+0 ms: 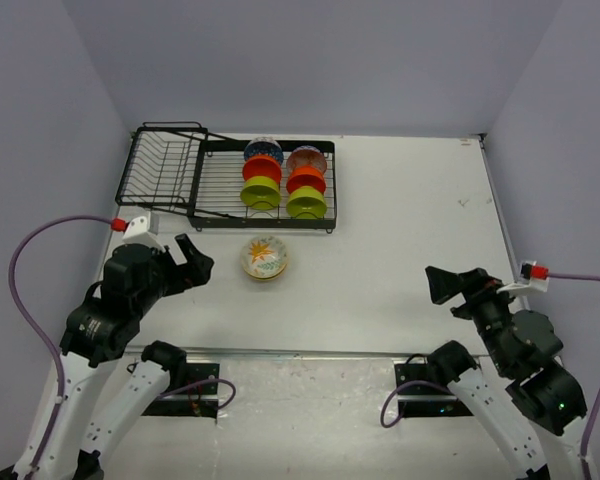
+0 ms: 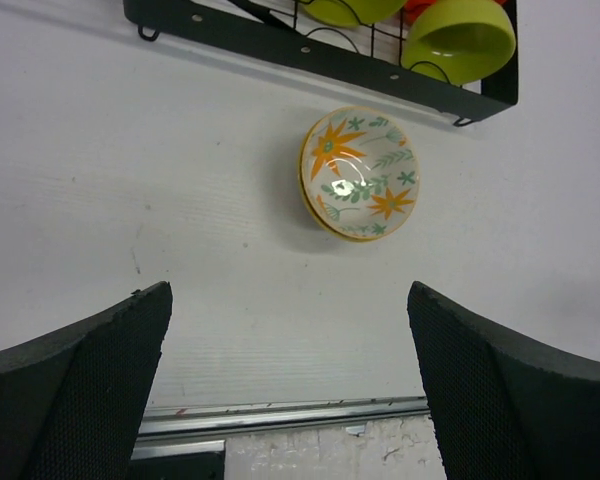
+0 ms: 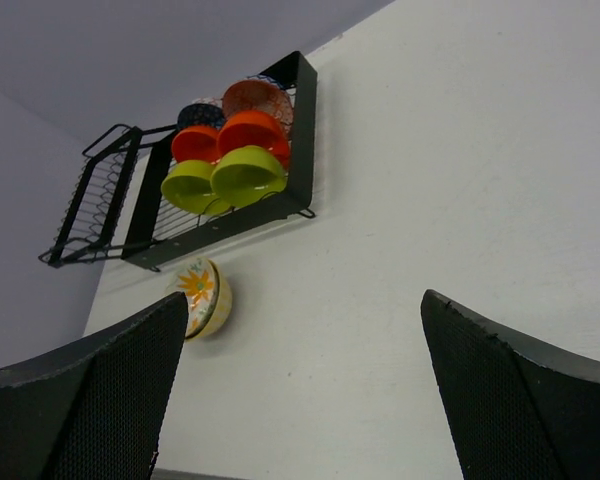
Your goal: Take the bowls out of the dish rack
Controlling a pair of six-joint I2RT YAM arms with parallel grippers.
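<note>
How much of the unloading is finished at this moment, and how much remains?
Done: a floral bowl, possibly stacked on another, stands on the table in front of the dish rack. In hand: nothing; both arms' jaws stand open and empty. Left: six bowls in the rack: two lime green, two orange, one blue-patterned, one red-patterned.

Bright, even light; small glare spot on floral bowl.
</note>
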